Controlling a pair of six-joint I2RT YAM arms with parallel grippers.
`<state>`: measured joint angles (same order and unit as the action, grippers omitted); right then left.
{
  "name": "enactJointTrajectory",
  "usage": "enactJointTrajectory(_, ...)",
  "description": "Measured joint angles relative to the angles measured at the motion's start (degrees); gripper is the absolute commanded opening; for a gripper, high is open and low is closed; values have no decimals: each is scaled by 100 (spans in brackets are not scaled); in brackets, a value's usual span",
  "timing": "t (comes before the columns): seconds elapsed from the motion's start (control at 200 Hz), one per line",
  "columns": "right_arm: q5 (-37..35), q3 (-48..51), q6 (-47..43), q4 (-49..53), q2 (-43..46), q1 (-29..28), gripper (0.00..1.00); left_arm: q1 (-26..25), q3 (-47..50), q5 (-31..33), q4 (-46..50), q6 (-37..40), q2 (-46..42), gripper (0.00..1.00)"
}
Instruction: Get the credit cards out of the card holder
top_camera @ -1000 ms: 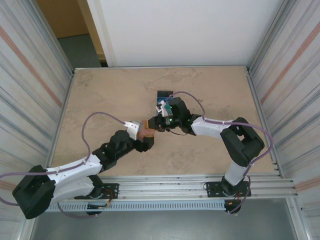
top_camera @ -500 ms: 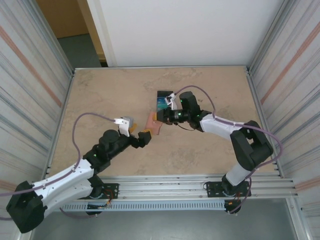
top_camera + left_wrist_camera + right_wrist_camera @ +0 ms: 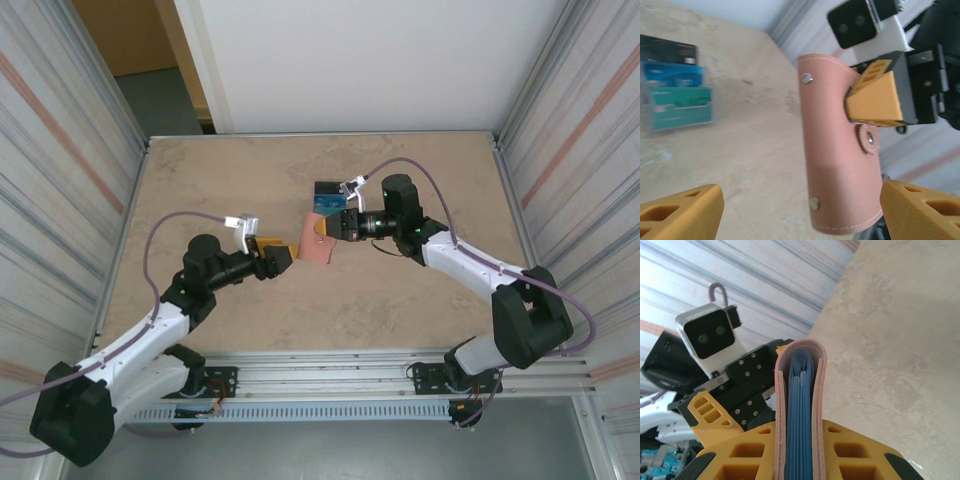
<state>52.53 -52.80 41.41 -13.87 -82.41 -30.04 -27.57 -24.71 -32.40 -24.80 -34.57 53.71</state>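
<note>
Presently the right gripper (image 3: 322, 228) is clamped on the folded card holder (image 3: 318, 243), holding it above the table (image 3: 220, 190), probably so the left gripper (image 3: 285, 255), open just beside it, can reach inside; three credit cards (image 3: 328, 190) lie close behind.

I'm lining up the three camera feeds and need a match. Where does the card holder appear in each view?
Top external: the card holder is near the picture's centre, at the tip of the right gripper.
Left wrist: right of centre, a pink leather face with metal studs.
Right wrist: bottom centre, seen edge-on with blue inside.
Shared landmark: the right gripper's yellow fingers clamped on it.
</note>
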Motion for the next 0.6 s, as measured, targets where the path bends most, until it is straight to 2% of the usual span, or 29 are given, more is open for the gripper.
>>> enactJointTrajectory(0.276, 267, 0, -162, -2, 116, -98, 9, -131, -295, -981, -592, -125, 533, 61)
enactJointTrajectory(0.376, 317, 0, -173, -2, 125, -144, 9, -223, -326, -1143, -660, -79, 651, 47)
enactJointTrajectory(0.491, 378, 0, -212, -4, 155, -157, 9, -302, -334, -1213, -662, -20, 758, 41)
enactJointTrajectory(0.601, 450, 0, -260, -9, 155, -155, 9, -332, -337, -1220, -660, 9, 769, 31)
